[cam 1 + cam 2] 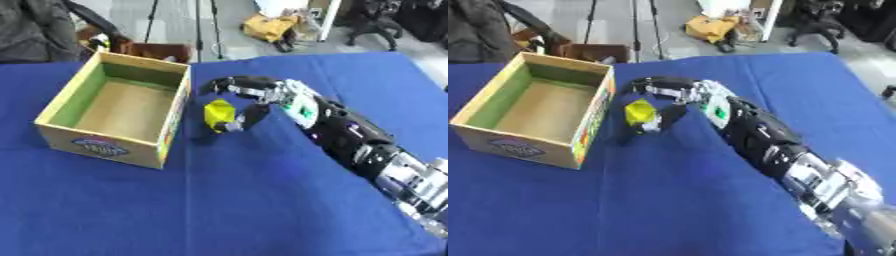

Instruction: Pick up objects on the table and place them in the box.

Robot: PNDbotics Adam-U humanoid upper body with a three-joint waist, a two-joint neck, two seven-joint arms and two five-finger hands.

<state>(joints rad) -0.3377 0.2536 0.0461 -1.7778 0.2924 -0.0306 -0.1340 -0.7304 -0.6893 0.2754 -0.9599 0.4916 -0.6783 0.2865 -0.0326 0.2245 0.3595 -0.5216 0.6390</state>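
Note:
An open cardboard box (66,95) with green inner walls stands on the left of the blue table, and nothing shows inside it. Just right of the box's right wall is a small yellow object (219,114). My right hand (262,92) reaches in from the lower right; its fingers arch over the yellow object and the thumb sits against its right side, not pinching it. A shadow lies on the cloth below. My left hand shows in neither view.
The blue cloth (219,200) covers the whole table. Beyond the far edge are a brown crate (157,50), tripod legs, a yellow bag (269,26) and a chair on the floor. A person in dark clothes sits at the top left.

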